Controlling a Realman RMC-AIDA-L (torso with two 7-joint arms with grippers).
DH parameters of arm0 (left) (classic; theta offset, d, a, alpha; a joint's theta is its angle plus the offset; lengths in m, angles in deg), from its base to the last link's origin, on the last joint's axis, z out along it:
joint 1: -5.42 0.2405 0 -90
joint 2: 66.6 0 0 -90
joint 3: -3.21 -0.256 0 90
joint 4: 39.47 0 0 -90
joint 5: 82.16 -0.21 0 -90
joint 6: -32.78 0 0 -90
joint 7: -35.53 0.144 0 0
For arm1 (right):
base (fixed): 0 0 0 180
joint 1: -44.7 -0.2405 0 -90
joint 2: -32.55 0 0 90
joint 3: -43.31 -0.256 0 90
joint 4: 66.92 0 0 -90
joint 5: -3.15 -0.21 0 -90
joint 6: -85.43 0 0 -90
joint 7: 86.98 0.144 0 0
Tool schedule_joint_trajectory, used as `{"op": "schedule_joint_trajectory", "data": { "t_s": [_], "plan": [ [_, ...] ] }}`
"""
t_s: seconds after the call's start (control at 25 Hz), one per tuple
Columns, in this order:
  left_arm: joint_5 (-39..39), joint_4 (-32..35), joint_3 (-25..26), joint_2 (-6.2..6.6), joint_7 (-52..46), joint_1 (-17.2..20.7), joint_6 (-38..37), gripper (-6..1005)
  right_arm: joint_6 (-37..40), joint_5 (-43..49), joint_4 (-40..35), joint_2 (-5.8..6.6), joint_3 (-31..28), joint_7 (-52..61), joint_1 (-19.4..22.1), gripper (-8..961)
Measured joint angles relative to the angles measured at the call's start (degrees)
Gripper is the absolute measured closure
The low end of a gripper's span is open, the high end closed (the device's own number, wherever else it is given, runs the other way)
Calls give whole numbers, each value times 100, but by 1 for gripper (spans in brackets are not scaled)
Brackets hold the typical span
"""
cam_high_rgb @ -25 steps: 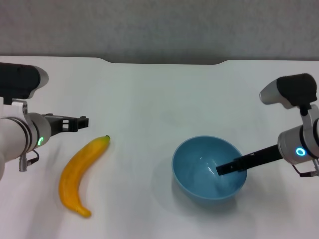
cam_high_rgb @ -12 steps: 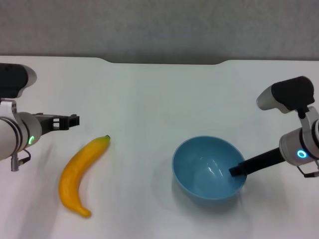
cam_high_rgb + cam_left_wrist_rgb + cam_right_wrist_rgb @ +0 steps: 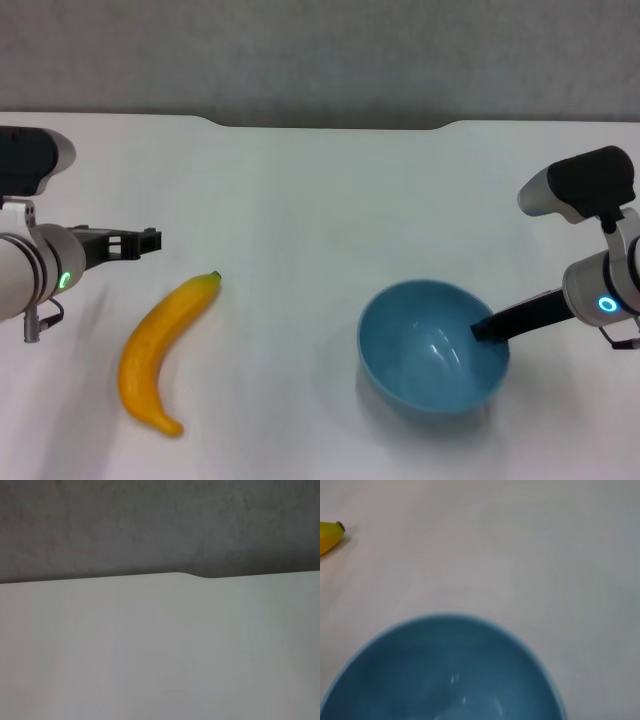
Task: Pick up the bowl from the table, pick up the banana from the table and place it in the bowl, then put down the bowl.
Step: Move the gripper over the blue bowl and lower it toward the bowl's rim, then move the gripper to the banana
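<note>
No readable labels. 1 bowl [image 3: 433, 347], 1 banana [image 3: 161, 351] on bench [image 3: 320, 200]. Right tool [image 3: 482, 329] at bowl rim, probably gripping it; left tool [image 3: 150, 240] near left edge, empty, open or closed can't tell.

No readable text, labels, brand names, numbers or signs appear in any view. The glossy light-blue round bowl [image 3: 433, 347], the curved yellow-orange banana [image 3: 162, 350] and the flat plain white table [image 3: 300, 200] all carry bare, unmarked surfaces. The robot arms show only small glowing indicator lights, without lettering.
</note>
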Motion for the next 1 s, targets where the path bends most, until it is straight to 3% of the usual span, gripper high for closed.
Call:
{"op": "schedule_joint_trajectory", "data": {
  "t_s": [0.4, 0.72, 1.0],
  "plan": [
    [0, 20, -24, -3, 0, 13, -6, 193, 349, -35, -86, -10, 60, -1, 178, 921],
    [114, -523, -94, 4, 181, -16, -792, 200, 593, -376, -950, -21, 57, -1, 786, 921],
    [259, -668, -384, 46, 206, -213, -1778, 206, 794, -658, -1163, -4, -7, 3, 919, 922]
  ]
}}
